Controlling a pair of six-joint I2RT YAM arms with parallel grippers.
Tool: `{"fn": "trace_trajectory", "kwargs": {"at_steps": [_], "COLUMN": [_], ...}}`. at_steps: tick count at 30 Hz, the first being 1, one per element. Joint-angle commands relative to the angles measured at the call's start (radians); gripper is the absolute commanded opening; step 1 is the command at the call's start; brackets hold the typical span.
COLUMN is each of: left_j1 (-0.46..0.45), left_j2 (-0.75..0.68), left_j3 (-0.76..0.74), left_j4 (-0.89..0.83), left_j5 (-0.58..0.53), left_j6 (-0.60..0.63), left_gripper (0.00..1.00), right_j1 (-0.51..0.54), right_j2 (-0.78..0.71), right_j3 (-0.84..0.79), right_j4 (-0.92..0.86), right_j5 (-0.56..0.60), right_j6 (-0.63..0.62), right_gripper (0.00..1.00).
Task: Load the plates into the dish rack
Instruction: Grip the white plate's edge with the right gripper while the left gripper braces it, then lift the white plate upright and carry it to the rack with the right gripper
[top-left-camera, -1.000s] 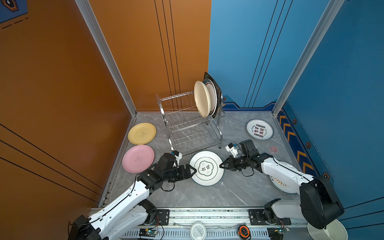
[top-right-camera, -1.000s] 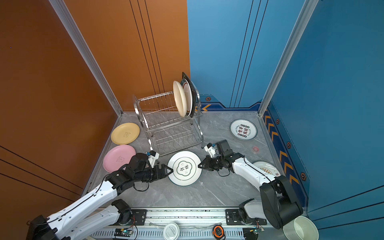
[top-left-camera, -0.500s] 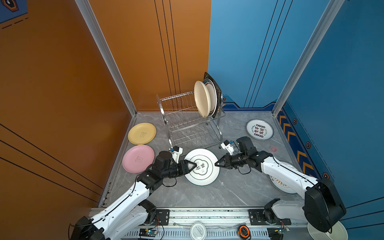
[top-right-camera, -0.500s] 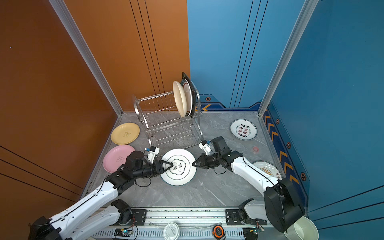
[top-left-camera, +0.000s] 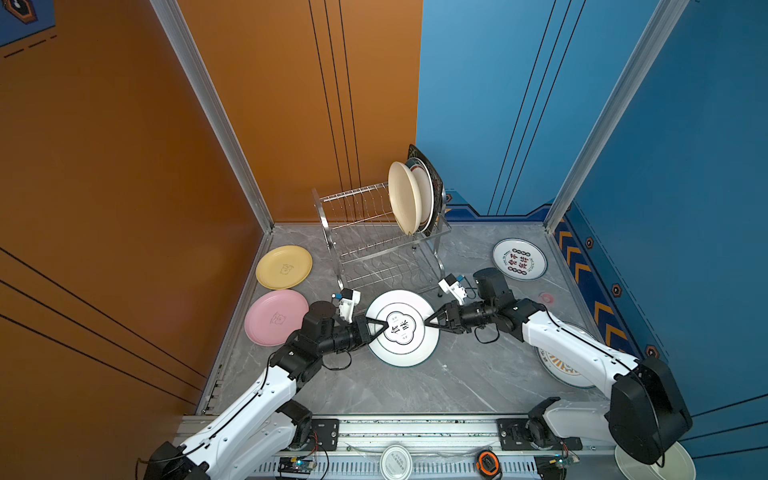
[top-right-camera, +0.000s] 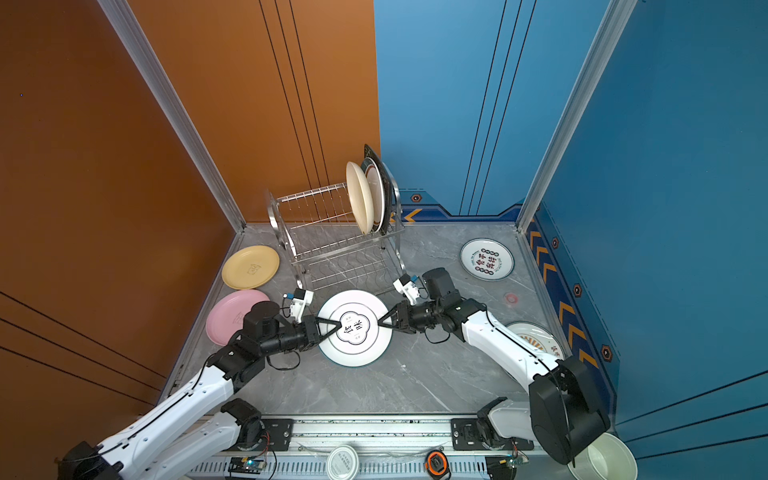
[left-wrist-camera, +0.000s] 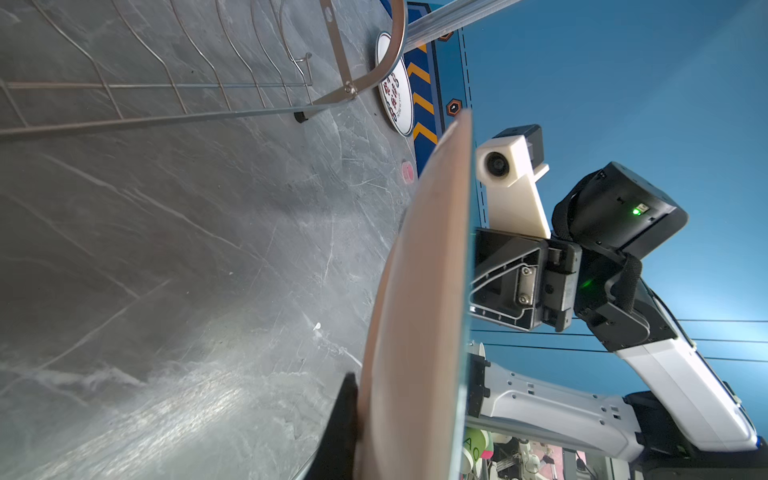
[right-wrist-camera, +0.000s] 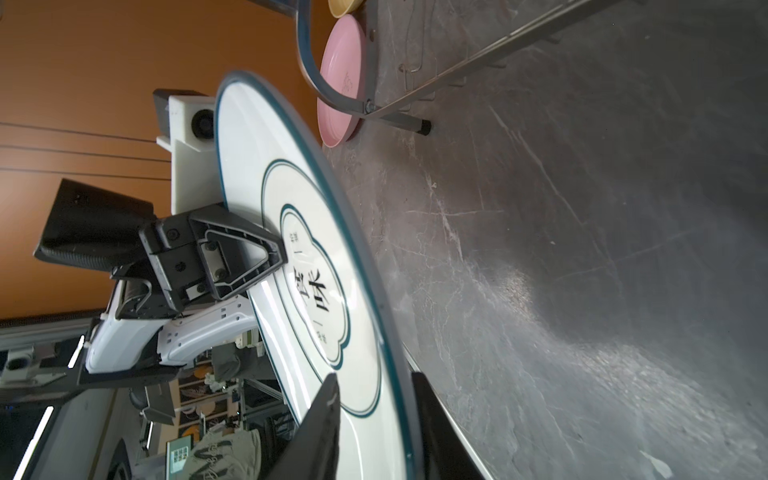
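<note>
The green-rimmed plate (top-left-camera: 403, 347) was tilted over the table (top-left-camera: 415, 386) before the dish rack (top-left-camera: 374, 232), its rim pinched by the left gripper (top-left-camera: 380, 326), the right gripper (top-left-camera: 430, 323) parted astride the opposite rim, so that one-sided hold could let it slip.

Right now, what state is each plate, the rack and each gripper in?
Centre plate, tilted, gripped at one rim.
Left gripper, shut on centre plate.
Right gripper, open, astride the opposite rim.
Dish rack, upright, three plates in upper tier.
Yellow plate, lying flat.
Pink plate, lying flat.
Red-lettered plate, lying flat.
Sunburst plate, flat, partly hidden.
</note>
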Motion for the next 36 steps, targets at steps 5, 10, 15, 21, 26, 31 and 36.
{"fn": "trace_trajectory", "kwargs": {"at_steps": [5, 10, 15, 21, 26, 31, 36], "left_j1": [0.023, 0.033, 0.045, 0.067, 0.093, 0.153, 0.23], "left_j2": [0.028, 0.045, 0.053, 0.054, 0.031, -0.023, -0.056], "left_j3": [0.01, 0.018, 0.017, 0.017, 0.046, 0.122, 0.193], "left_j4": [0.094, 0.101, 0.103, 0.101, 0.017, -0.219, -0.428], "left_j5": [0.129, 0.157, 0.174, 0.187, 0.175, 0.119, 0.05], "left_j6": [-0.009, -0.008, -0.006, -0.006, 0.039, 0.143, 0.233], "left_gripper": [0.0, 0.0, 0.0, 0.0, 0.4, 0.82, 0.97], "right_j1": [0.026, 0.043, 0.045, 0.04, 0.031, 0.015, -0.012], "right_j2": [0.059, 0.079, 0.085, 0.075, 0.06, 0.006, -0.066], "right_j3": [0.036, 0.033, 0.036, 0.036, 0.059, 0.147, 0.231], "right_j4": [0.207, 0.297, 0.331, 0.331, 0.283, 0.039, -0.183], "right_j5": [-0.105, -0.131, -0.146, -0.143, -0.119, -0.021, 0.158], "right_j6": [0.083, 0.137, 0.163, 0.17, 0.16, 0.039, -0.033], "right_gripper": [0.45, 0.43, 0.28, 0.09, 0.0, 0.0, 0.0]}}
